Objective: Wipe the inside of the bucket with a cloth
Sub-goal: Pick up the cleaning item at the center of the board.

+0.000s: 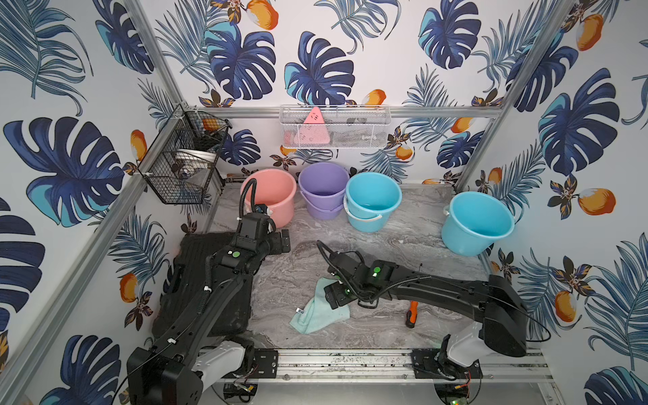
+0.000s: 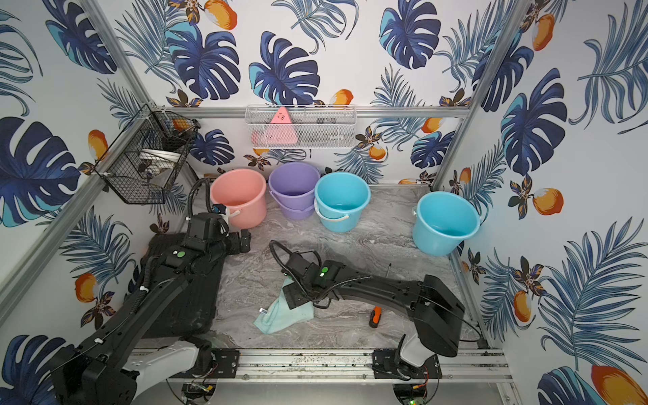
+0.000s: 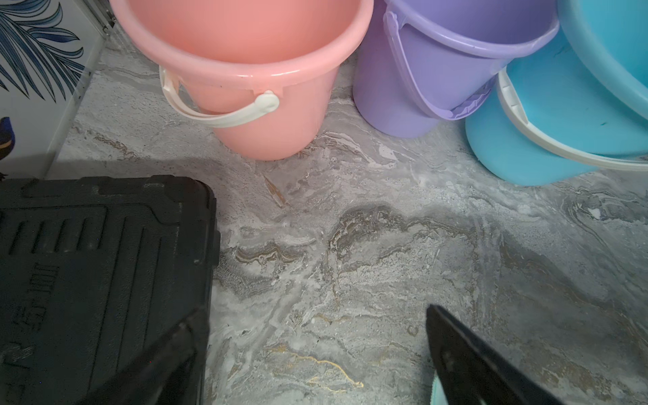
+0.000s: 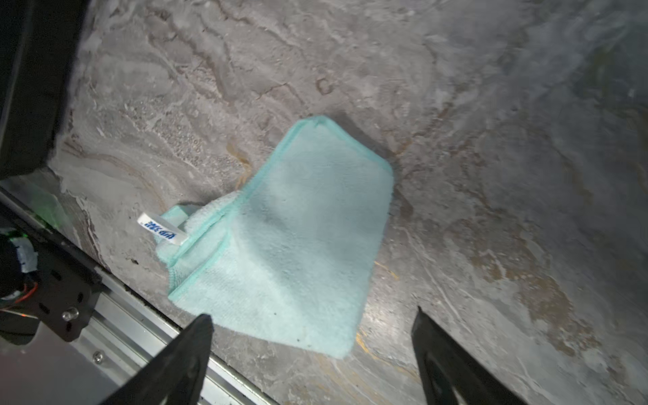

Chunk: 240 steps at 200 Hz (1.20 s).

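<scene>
The cloth is lying loosely folded on the marble tabletop near the front rail, with its white tag showing at one edge. The right gripper is hovering over it, jaws spread wide and holding nothing. An orange-handled screwdriver is lying beside that arm. Farther back, the left gripper is standing fully released and empty beside the black case. At the rear, the pink bucket, purple bucket and blue bucket are standing in a row. The lone blue bucket is standing by the right wall.
</scene>
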Tool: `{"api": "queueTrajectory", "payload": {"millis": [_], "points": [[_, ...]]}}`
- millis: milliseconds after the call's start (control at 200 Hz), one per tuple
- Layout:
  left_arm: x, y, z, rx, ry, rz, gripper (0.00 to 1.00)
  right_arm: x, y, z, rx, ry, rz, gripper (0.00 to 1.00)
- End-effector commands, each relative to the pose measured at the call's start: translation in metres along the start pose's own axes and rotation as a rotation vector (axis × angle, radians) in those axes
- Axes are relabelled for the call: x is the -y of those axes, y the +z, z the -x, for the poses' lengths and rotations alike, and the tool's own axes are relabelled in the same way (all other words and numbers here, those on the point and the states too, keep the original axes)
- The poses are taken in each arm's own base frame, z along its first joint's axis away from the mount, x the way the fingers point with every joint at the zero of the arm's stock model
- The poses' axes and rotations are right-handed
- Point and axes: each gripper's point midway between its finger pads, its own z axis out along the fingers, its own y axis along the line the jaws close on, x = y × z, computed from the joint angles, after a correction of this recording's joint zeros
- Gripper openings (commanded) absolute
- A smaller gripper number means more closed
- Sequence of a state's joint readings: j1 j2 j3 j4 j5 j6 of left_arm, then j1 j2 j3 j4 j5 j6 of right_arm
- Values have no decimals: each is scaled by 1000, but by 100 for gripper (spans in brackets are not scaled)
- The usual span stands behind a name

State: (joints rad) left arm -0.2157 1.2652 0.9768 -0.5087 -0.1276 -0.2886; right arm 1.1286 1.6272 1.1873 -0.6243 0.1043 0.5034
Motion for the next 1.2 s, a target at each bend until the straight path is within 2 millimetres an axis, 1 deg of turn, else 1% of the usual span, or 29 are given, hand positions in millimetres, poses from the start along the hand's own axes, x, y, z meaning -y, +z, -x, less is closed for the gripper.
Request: {"api": "queueTrajectory", "payload": {"millis": [0, 60, 145, 355, 450, 540, 620, 670, 761, 881, 886, 946, 951, 976, 1066, 1091, 1196], "points": [[-1, -2, 4, 6, -13, 7, 99, -8, 13, -9, -44, -69, -60, 93], [-2, -2, 4, 5, -13, 16, 99, -16, 23, -12, -63, -92, -67, 94], [-4, -2, 4, 5, -13, 23, 99, -21, 34, -13, -75, -111, -92, 96], [-8, -2, 5, 5, -21, 34, 99, -19, 62, -20, -112, -129, -135, 98], [-8, -1, 5, 4, -25, 34, 99, -19, 73, -26, -135, -138, -133, 95], [-7, 0, 5, 0, -28, 31, 99, -17, 79, -30, -150, -143, -146, 90], [-7, 0, 5, -2, -33, 29, 99, -16, 80, -32, -148, -137, -143, 82], [-8, 1, 6, -3, -41, 38, 99, -16, 78, -32, -143, -133, -135, 74], [-13, 2, 7, -7, -79, 64, 99, -15, 76, -33, -134, -126, -131, 58], [-10, 7, 7, -35, -106, 53, 99, -11, 72, -33, -119, -113, -135, 37], [-9, 7, 8, -34, -107, 51, 99, -10, 72, -34, -119, -111, -136, 34], [-8, 7, 11, -34, -119, 51, 99, -8, 69, -33, -108, -102, -139, 24], [-8, 7, 11, -34, -119, 51, 99, -8, 68, -33, -105, -99, -140, 22], [-8, 6, 14, -28, -123, 50, 98, -6, 66, -33, -100, -95, -142, 17], [-8, 2, 23, -17, -151, 58, 95, -1, 57, -30, -74, -71, -146, 3], [-8, 0, 27, -10, -161, 65, 94, 0, 54, -29, -66, -63, -144, 0], [-15, -4, 41, -9, -219, 126, 88, 9, 41, -26, -35, -29, -144, 0]]}}
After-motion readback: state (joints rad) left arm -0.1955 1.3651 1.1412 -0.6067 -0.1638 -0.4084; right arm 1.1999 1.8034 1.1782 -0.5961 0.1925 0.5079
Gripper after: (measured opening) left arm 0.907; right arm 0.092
